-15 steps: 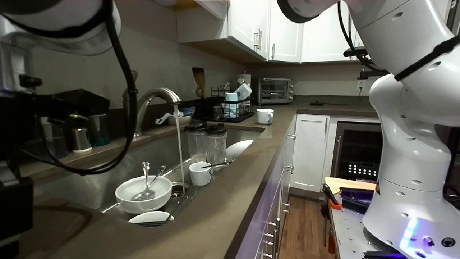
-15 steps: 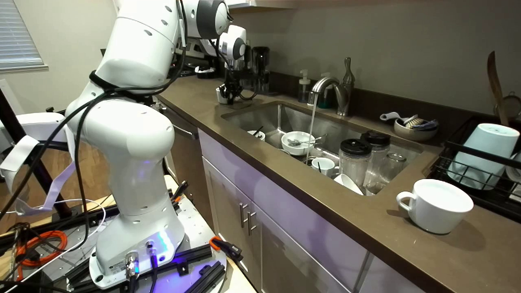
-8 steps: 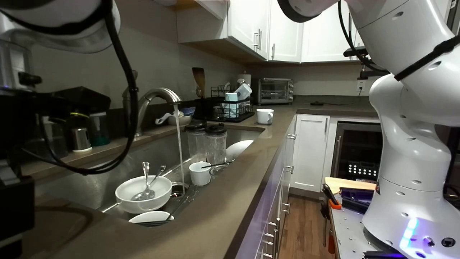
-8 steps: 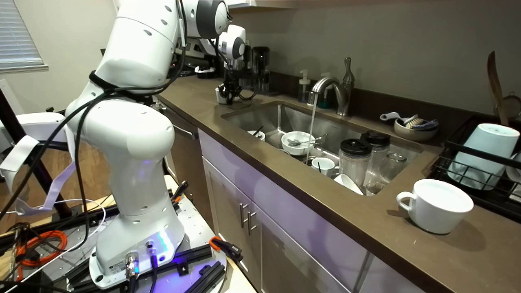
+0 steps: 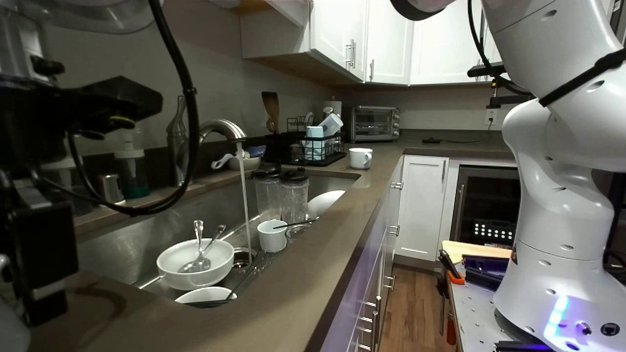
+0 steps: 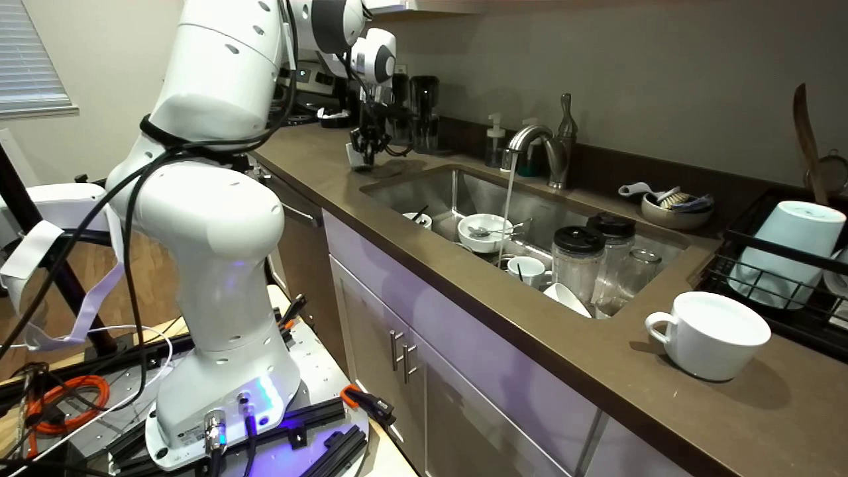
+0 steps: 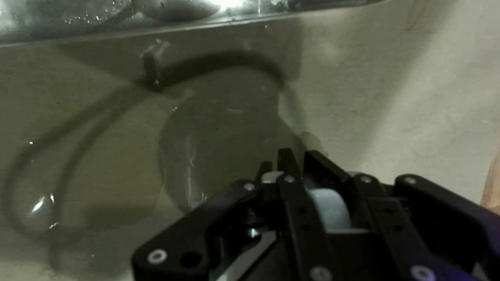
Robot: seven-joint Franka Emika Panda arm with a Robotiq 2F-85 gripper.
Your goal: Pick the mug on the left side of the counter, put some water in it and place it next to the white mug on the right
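Note:
The mug (image 6: 355, 157) is white and hangs in my gripper (image 6: 371, 147) at the far end of the counter (image 6: 311, 162), to the left of the sink. It looks tilted and raised a little. Only a white piece of the mug (image 7: 332, 210) shows between the fingers of my gripper (image 7: 299, 156) in the wrist view; the fingers are nearly together around it. A blurred edge of the mug (image 5: 11, 322) shows in an exterior view. The white mug (image 6: 712, 338) stands upright beside the dish rack, also seen in an exterior view (image 5: 360, 159).
The faucet (image 6: 530, 138) runs a water stream (image 6: 509, 205) into the sink (image 6: 424, 192). The sink holds a white bowl (image 6: 485, 232), a cup (image 6: 527, 270) and lidded jars (image 6: 578, 258). A dish rack (image 6: 762, 271) and soap bottles (image 6: 495, 140) stand near.
My gripper has moved up and slightly away from its earlier spot with the mug in it. The mug now looks tilted. The white mug, sink dishes and running water are unchanged.

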